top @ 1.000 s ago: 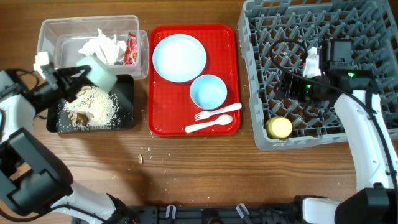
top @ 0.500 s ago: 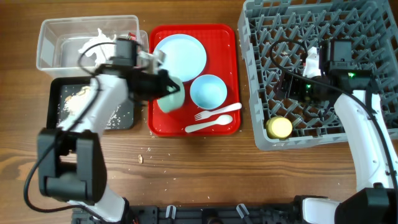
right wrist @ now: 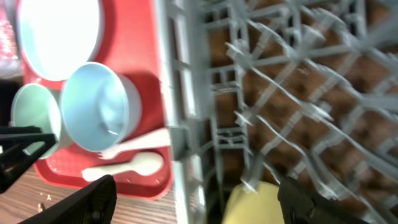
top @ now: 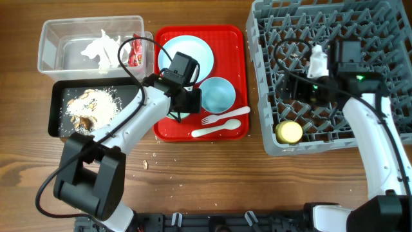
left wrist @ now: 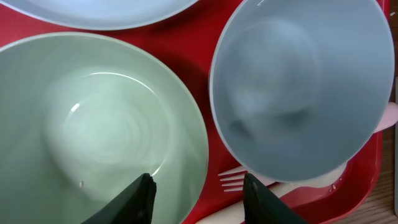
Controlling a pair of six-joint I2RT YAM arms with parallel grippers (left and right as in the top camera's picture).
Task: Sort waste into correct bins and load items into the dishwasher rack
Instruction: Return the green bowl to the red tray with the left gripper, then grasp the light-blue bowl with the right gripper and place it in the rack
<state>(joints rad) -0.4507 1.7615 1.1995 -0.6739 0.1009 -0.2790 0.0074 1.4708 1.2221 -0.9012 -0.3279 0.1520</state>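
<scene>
Dishwasher rack, grey and pegged, fills the right of the wooden bench. The right pincer hovers over its left edge, fingers spread and empty. Red tray lies at centre. Clear tub and black tray sit at left, the tub farther back. On the red tray, the pale blue plate is at the back, with blue bowl and mint bowl side by side before it. The left pincer straddles the mint bowl's rim, released, one finger inside and one outside. Yellow cup stands in the rack's near left corner. Fork and spoon lie at the red tray's front. Tissue and red wrapper are in the tub, and food scraps in the black tray.
</scene>
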